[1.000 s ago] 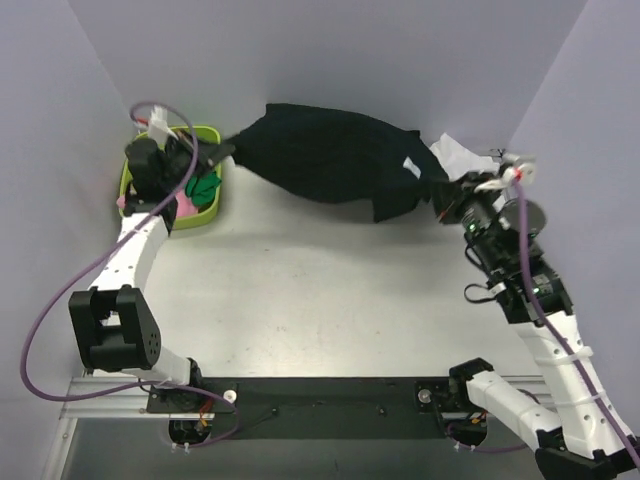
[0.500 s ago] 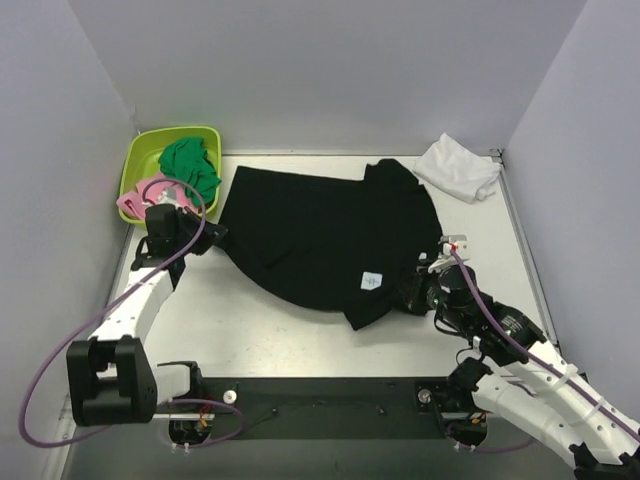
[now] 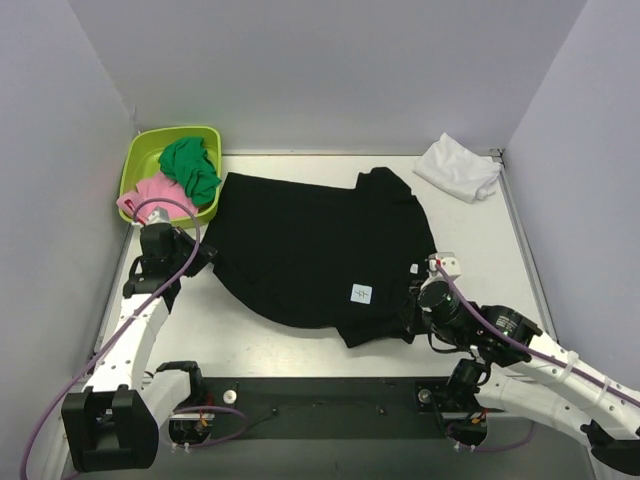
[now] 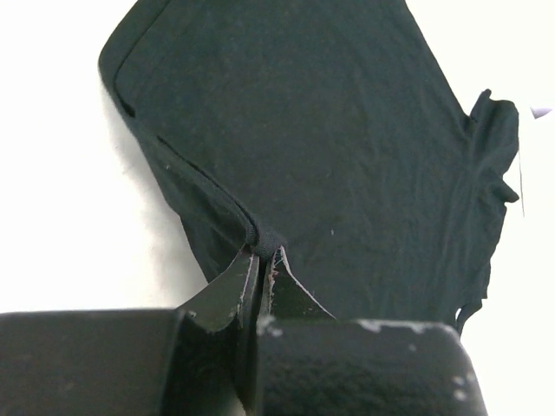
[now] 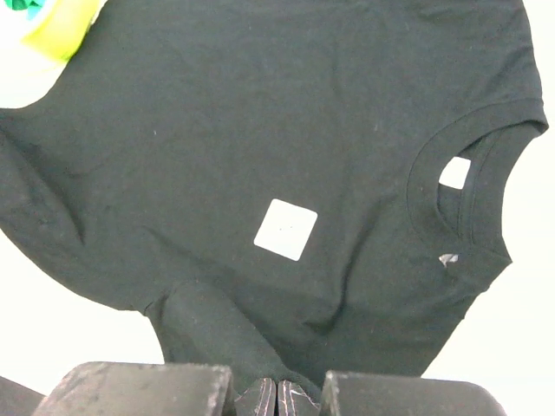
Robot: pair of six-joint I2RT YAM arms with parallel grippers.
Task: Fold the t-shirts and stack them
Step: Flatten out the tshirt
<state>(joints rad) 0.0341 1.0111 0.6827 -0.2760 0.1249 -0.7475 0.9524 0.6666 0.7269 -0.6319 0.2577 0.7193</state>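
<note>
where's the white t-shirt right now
In the top view the white t-shirt lies bunched at the far right corner of the table, beside the black t-shirt.

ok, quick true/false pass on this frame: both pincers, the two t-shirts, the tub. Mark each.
1. The left pincer and right pincer are both shut on the black t-shirt. True.
2. The white t-shirt lies stacked on the black one. False: it lies apart from it, near the far right corner of the table.
3. The green tub holds green cloth and pink cloth. True.
4. The black t-shirt is folded into a neat rectangle. False: it lies spread out on the table, not yet folded.
</note>
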